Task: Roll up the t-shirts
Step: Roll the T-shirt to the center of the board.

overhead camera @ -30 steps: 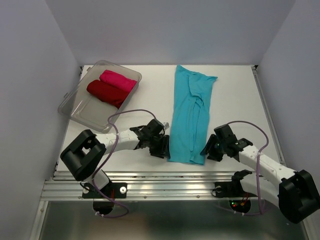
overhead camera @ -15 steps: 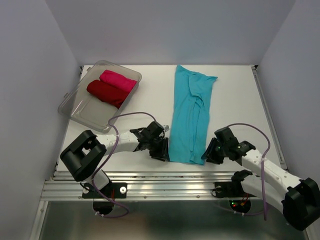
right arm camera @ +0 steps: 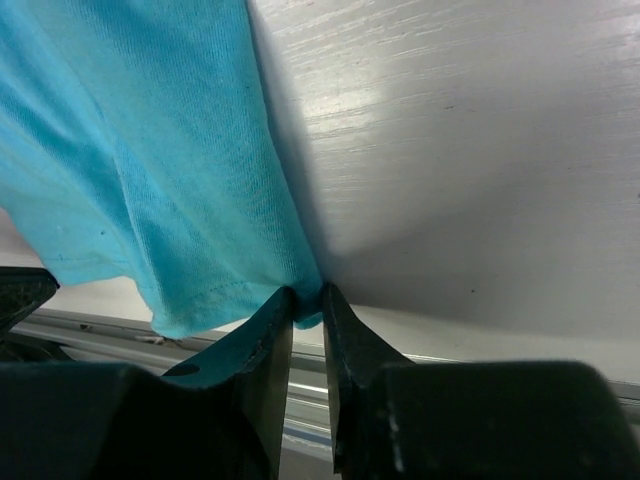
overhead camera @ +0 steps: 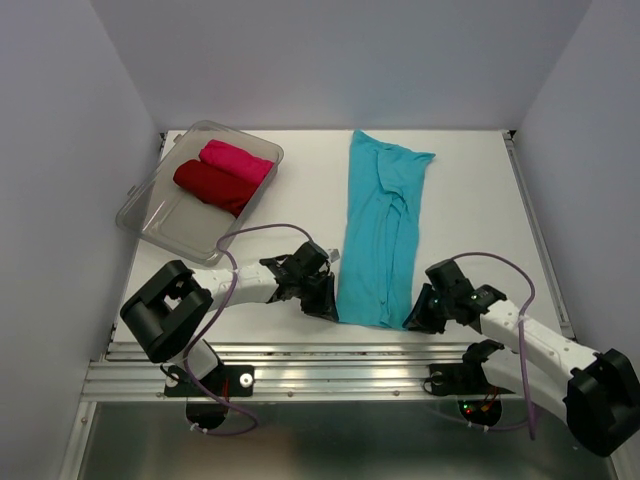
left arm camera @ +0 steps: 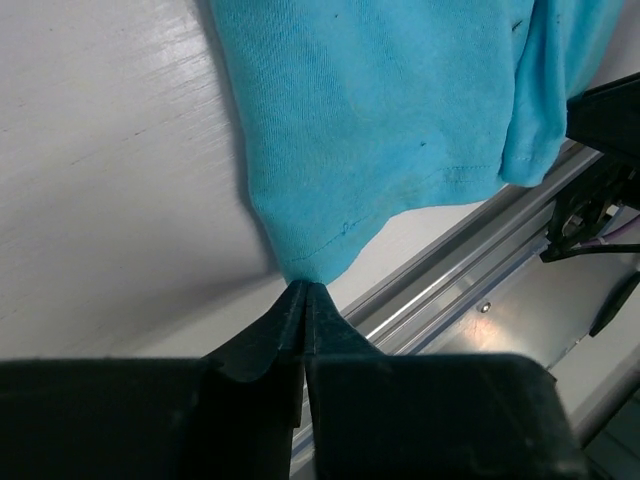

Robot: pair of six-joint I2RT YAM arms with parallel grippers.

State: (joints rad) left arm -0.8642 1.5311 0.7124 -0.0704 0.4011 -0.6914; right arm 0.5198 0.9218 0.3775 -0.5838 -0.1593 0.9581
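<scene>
The turquoise-blue t-shirt [overhead camera: 380, 230] lies folded into a long strip down the middle of the table, its hem at the near edge. My left gripper [overhead camera: 331, 312] is shut on the hem's near left corner [left arm camera: 300, 262]. My right gripper [overhead camera: 411, 322] is shut on the hem's near right corner [right arm camera: 300, 290]. The dark red t-shirt [overhead camera: 212, 186] and the magenta-pink t-shirt [overhead camera: 236, 161] lie rolled side by side in the tub.
The clear plastic tub [overhead camera: 160, 228] stands at the back left. The metal rail [overhead camera: 330, 358] runs along the table's near edge, right below both grippers. Grey walls close in the left, right and back.
Both grippers have come in to the shirt's near corners and closed on them. The hem lies practically where it was.
</scene>
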